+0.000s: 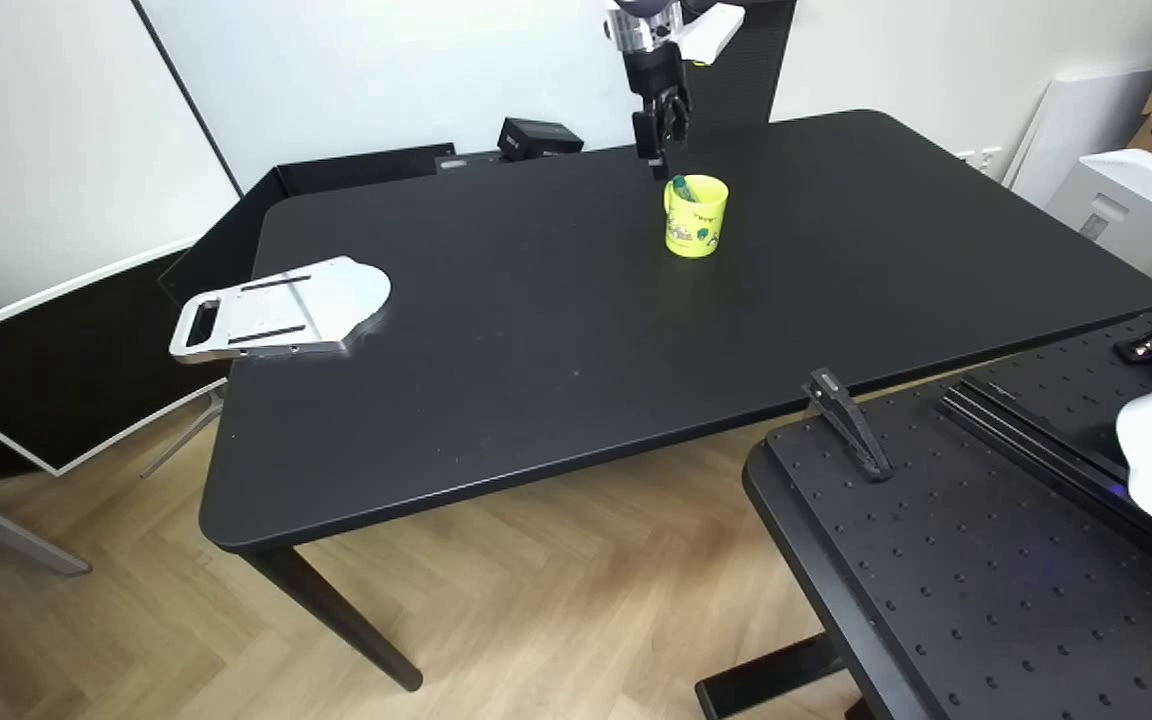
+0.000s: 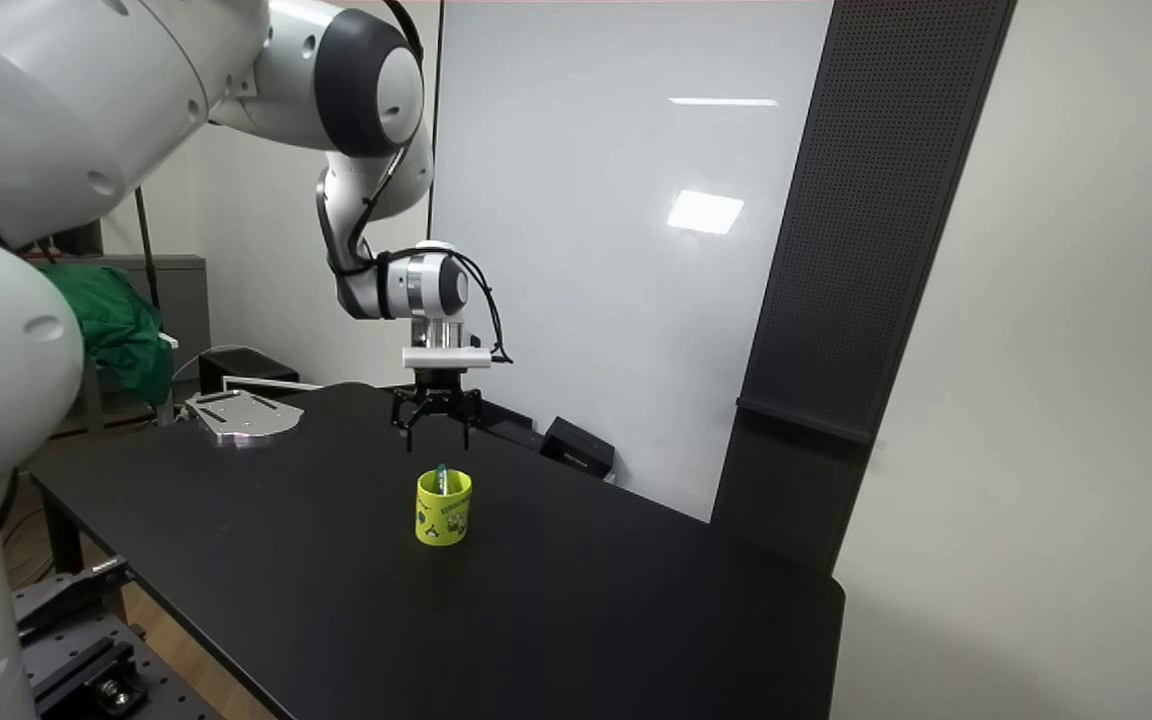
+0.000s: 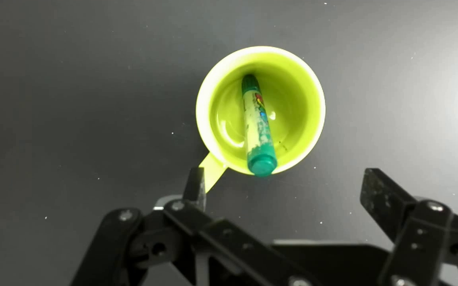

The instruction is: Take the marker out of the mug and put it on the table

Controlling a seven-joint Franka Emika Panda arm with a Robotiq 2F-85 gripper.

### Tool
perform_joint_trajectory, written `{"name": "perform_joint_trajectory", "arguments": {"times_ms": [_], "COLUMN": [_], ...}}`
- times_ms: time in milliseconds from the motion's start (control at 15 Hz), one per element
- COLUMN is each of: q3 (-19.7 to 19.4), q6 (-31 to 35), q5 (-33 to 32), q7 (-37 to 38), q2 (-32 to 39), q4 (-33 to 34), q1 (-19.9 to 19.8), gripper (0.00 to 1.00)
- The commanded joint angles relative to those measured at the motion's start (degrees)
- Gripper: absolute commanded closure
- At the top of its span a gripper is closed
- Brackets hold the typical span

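The marker (image 3: 257, 119) is leaning inside the yellow mug (image 3: 300, 103): in the wrist view its low end points to roughly 12 o'clock, and the other end leans on the rim (image 3: 202, 115) at 6. That green top end (image 2: 442, 470) pokes just past it in an exterior view. The end effector (image 2: 437, 446) hangs higher up, fingers (image 3: 384, 200) spread wide with nothing between them, one around 7 o'clock from the mug, the other around 4. So I'd call this lining up for the grab.

Looks like it'd pinch across the marker's width, which is what you want imo. The marker seems nearer the 7 o'clock finger though, so maybe nudge toward 9 and narrow the gap before dropping. Watch the handle (image 3: 214, 169) at 7; a finger could clip it (can't tell the height gap). Pinch only the bit sticking out, don't dive deep. Then lift slow and straight till the low end clears the rim, or the mug might tip. Swing toward 3 and lay it on the surface (image 3: 94, 119) before letting go.
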Motion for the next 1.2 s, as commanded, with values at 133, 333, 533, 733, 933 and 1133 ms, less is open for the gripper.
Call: {"name": "perform_joint_trajectory", "arguments": {"times_ms": [133,333,533,733,933,1133], "q3": [-0.03,0.03,0.16,0.09,0.18,0.18], "q6": [-1.12,-1.18,-1.09,-0.20,-0.22,-0.22], "q5": [0.77,0.93,1.20,0.82,1.32,1.33], "q7": [0.50,0.43,0.37,0.00,0.00,0.00], "q2": [1.33,1.34,1.37,0.53,0.54,0.54], "q4": [2.56,2.60,2.62,0.73,0.75,0.76], "q1": [0.15,0.11,0.02,0.08,0.05,0.05], "gripper": [0.00,0.00,0.00,0.00,0.00,0.00]}}
